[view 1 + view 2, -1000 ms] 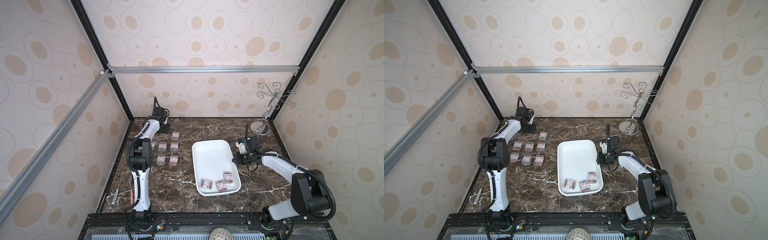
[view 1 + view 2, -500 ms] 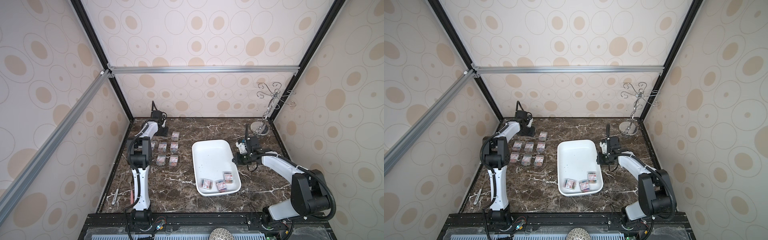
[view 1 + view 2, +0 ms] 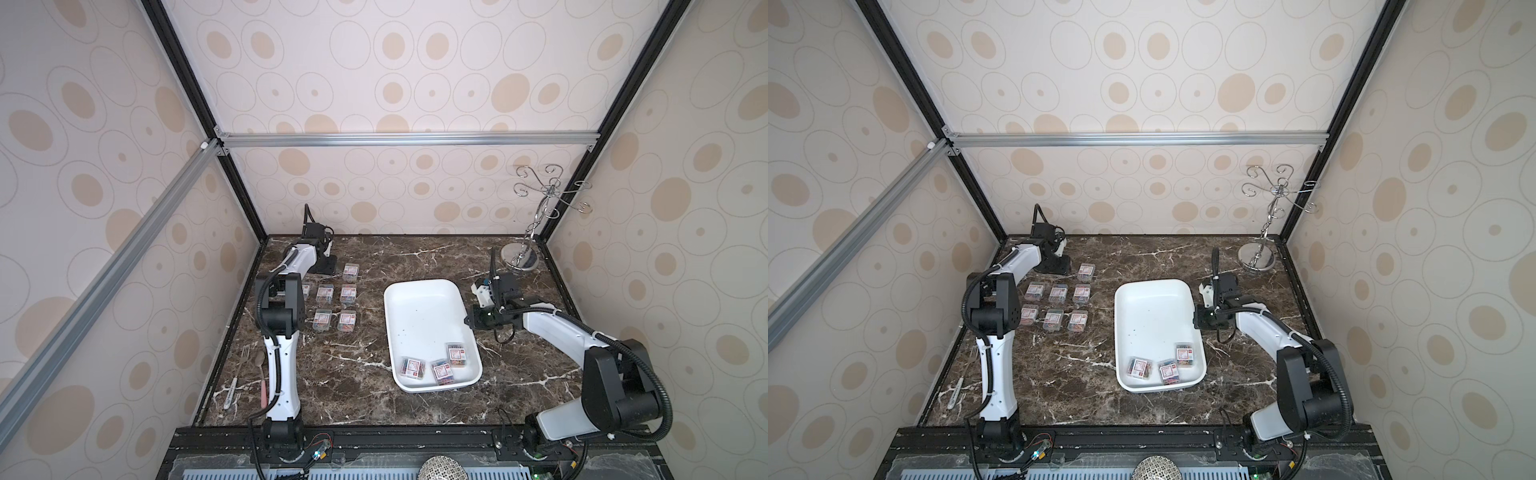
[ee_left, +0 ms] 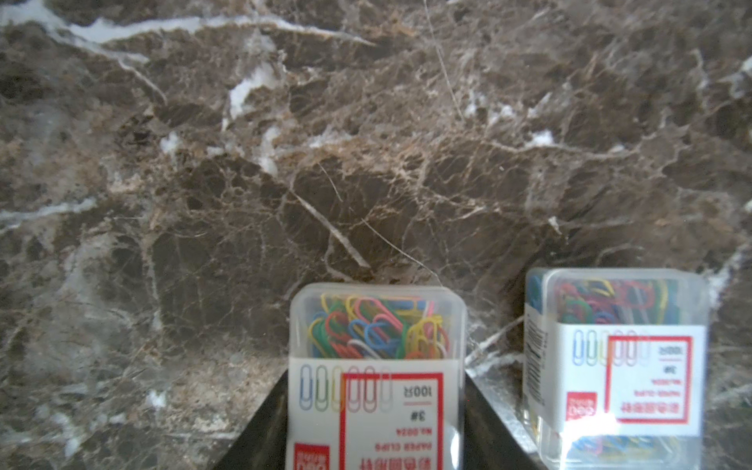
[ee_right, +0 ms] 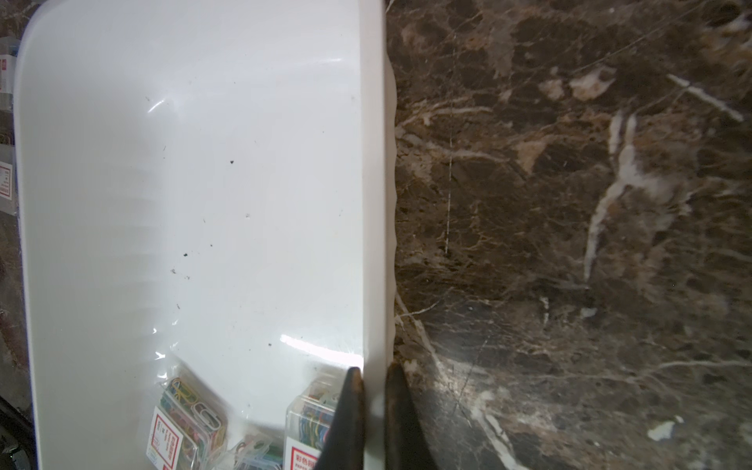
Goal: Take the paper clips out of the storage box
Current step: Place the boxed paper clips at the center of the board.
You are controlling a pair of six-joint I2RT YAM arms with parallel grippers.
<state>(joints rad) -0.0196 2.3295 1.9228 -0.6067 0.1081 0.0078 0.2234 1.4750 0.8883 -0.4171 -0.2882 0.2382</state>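
The storage box (image 3: 424, 299), a shallow white tray, lies mid-table in both top views. Three paper clip boxes (image 3: 441, 372) sit at its near end (image 3: 1163, 370). Several more stand in rows on the marble at the left (image 3: 336, 307). My left gripper (image 3: 327, 266) is at the back left, shut on one clip box (image 4: 376, 325), with another box (image 4: 614, 366) just beside it. My right gripper (image 5: 374, 386) is shut on the tray's right rim (image 5: 374, 203), one finger inside and one outside.
A chrome hook stand (image 3: 521, 259) stands at the back right corner. A fork (image 3: 245, 357) and a spoon (image 3: 262, 374) lie along the left edge. Cage walls close in the table on three sides.
My left gripper has sunk slightly at the back left, still holding its box. The right arm and the tray have not moved.
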